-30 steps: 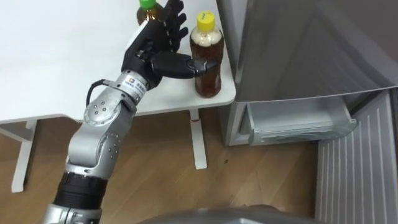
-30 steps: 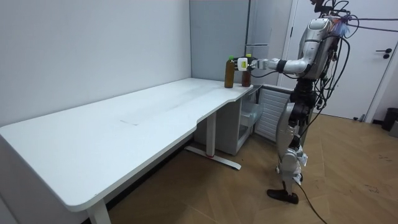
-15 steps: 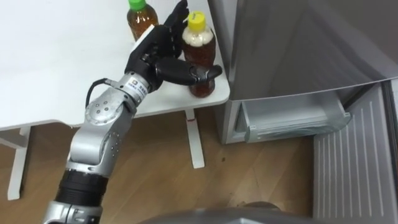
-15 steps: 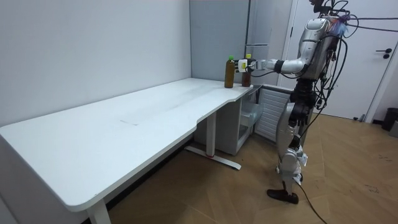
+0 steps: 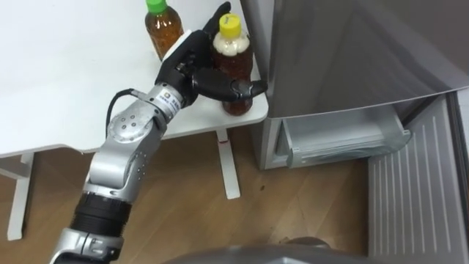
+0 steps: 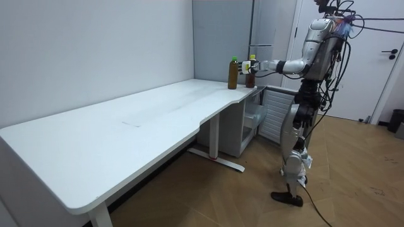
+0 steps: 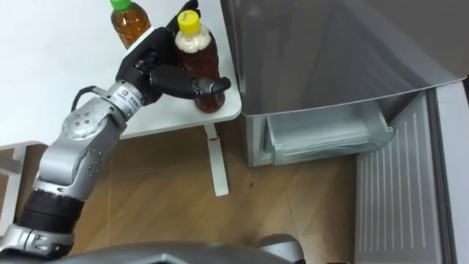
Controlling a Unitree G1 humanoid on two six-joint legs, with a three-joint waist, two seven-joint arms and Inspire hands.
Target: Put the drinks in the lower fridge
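Left eye view: left hand is now open round the yellow-capped tea bottle at the corner of the worktop (ready to grip).

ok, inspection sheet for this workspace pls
Surface: white table, holds both bottles.
Job's things: yellow-cap bottle and green-cap bottle, upright at the table corner beside the fridge.
Clutter: nothing seen.
Hands: left hand open round the yellow-cap bottle, thumb across its front.
Cables: black one looped at the left wrist, others trailing from the robot to the floor.
Surroundings: lower door of the fridge open, drawer showing; wood floor.
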